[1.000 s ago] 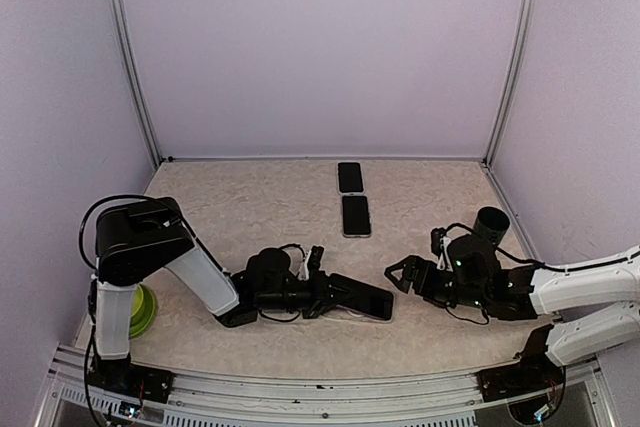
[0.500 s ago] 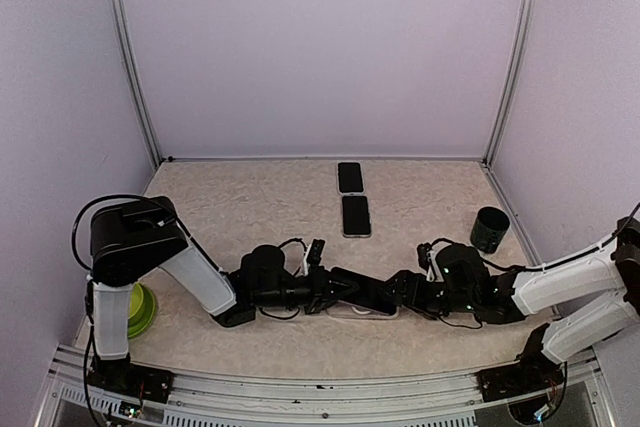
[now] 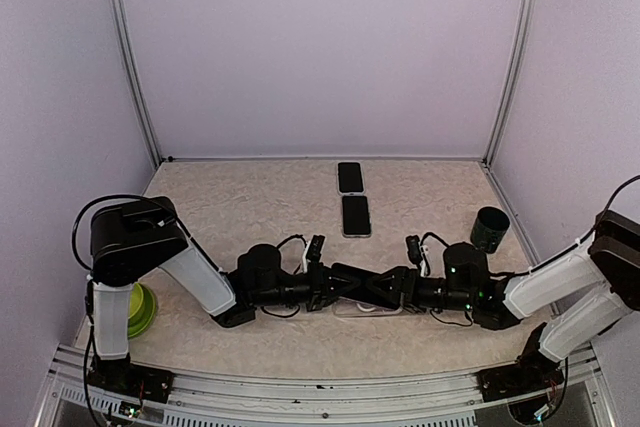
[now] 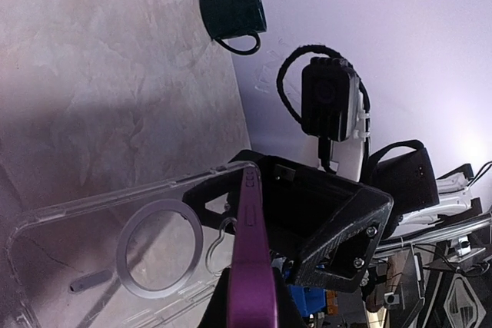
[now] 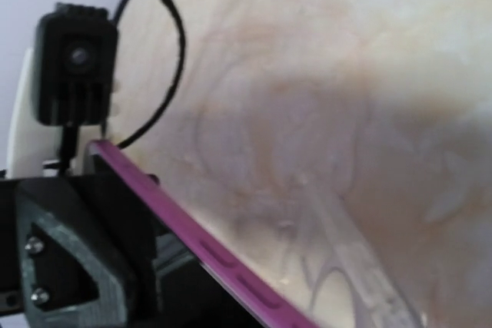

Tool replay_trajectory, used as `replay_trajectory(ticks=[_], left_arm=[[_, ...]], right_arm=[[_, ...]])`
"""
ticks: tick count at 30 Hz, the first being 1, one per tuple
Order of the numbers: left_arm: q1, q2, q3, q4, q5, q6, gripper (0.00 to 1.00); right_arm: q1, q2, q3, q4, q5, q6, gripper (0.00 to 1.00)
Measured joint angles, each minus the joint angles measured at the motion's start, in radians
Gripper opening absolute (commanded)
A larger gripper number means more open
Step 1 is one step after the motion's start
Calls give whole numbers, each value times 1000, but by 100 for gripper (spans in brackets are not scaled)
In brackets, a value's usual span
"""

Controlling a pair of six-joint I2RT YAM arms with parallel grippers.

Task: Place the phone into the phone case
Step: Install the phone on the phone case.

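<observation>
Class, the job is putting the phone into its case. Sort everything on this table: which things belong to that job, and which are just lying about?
For the job:
- purple phone, held by the left gripper
- clear phone case

Lying about:
- far dark phone
- nearer dark phone
- dark green mug
- green bowl

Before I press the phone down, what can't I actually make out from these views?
- Left wrist: the phone shows edge-on, its lower end cut off by the frame. Whether it sits inside the clear case is unclear.
- Top view: the left claw and right claw cover the spot where the two meet.
- Right wrist: blurred. The clear case is a faint outline and the right claw's fingertips are out of frame, so its grip is unreadable.
</observation>
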Motion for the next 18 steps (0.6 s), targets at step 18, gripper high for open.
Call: replay_trajectory(ticks=[18], left_arm=[[-11,13,-8,92,0,-34,0]], right_arm=[[-11,6,-49,183,-51,25,61]])
